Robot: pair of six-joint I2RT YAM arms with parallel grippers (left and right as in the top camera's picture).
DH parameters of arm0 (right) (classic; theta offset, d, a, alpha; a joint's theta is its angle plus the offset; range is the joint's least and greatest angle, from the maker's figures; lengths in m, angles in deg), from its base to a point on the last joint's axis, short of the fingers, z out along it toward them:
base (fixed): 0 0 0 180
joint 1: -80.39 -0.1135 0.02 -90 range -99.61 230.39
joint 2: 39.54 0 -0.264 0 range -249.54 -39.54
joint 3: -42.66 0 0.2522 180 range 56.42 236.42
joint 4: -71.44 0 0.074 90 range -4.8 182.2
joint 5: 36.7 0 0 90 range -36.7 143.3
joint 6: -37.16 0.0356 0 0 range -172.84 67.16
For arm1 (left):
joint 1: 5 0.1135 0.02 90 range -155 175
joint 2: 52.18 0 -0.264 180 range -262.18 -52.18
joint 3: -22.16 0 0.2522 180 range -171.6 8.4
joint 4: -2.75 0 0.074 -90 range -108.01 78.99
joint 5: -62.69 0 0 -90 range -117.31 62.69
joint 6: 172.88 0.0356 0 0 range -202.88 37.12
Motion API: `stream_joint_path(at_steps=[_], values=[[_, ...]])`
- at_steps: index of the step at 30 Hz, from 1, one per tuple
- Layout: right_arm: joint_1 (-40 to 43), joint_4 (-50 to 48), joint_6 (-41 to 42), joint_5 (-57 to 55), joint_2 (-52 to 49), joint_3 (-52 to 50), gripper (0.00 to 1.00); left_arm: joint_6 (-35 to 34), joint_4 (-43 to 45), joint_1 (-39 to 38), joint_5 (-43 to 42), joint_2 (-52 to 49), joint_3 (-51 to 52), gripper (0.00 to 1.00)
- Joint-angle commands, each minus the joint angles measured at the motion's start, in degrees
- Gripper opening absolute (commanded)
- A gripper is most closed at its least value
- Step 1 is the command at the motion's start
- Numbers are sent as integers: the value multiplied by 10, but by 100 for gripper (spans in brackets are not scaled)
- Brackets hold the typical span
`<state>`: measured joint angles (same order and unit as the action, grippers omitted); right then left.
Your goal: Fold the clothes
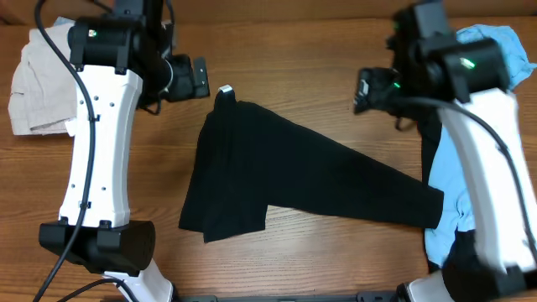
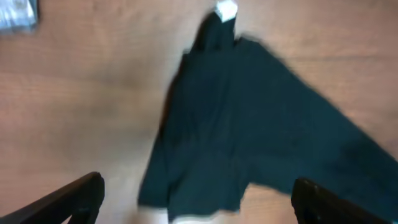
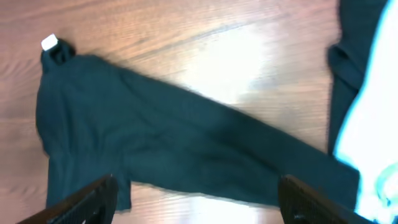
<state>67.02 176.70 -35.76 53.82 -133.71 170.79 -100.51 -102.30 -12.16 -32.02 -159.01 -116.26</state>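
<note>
A large black garment (image 1: 277, 172) lies flat on the middle of the wooden table, partly folded, with a small white label (image 1: 225, 90) at its top corner. It also shows in the left wrist view (image 2: 249, 118) and the right wrist view (image 3: 155, 137). A light blue shirt (image 1: 449, 193) lies at the right, under my right arm, with another black piece (image 1: 430, 138) under it. My left gripper (image 1: 200, 78) is open and empty, above the table just left of the label. My right gripper (image 1: 364, 91) is open and empty, above bare table behind the garment's right part.
A beige garment (image 1: 38, 80) lies bunched at the far left of the table. The arm bases stand at the front left (image 1: 101, 243) and front right (image 1: 495, 252). Bare wood (image 1: 294, 67) shows between the two grippers at the back.
</note>
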Motion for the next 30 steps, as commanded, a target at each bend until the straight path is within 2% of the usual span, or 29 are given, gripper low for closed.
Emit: stream_joint_path(at_steps=[1, 4, 7, 10, 13, 17, 22, 27, 30], values=[[0, 35, -3, -9, 72, 0, 86, -69, -36, -60, 40, 11, -7, 96], [0, 29, 5, -20, 118, -56, 86, -106, -55, -101, 91, 16, -6, 96], [0, -2, 30, -45, 176, -145, 89, -116, -55, -129, 91, 29, 16, 96], [0, -51, 47, -36, 236, -251, 89, -144, -54, -140, 92, 60, 90, 95], [0, -81, 47, -25, 264, -310, 89, -161, -37, -142, 91, 90, 164, 93], [0, -113, 47, -21, 271, -376, 89, -199, 43, -153, 76, 168, 350, 84], [0, -152, 57, -9, 256, -417, 89, -241, 122, -157, 54, 204, 530, 78], [0, -167, 57, -9, 239, -432, 89, -240, 240, -157, -39, 203, 678, 76], [0, -174, 57, -9, 230, -432, 89, -240, 293, -157, -37, 203, 726, 72]])
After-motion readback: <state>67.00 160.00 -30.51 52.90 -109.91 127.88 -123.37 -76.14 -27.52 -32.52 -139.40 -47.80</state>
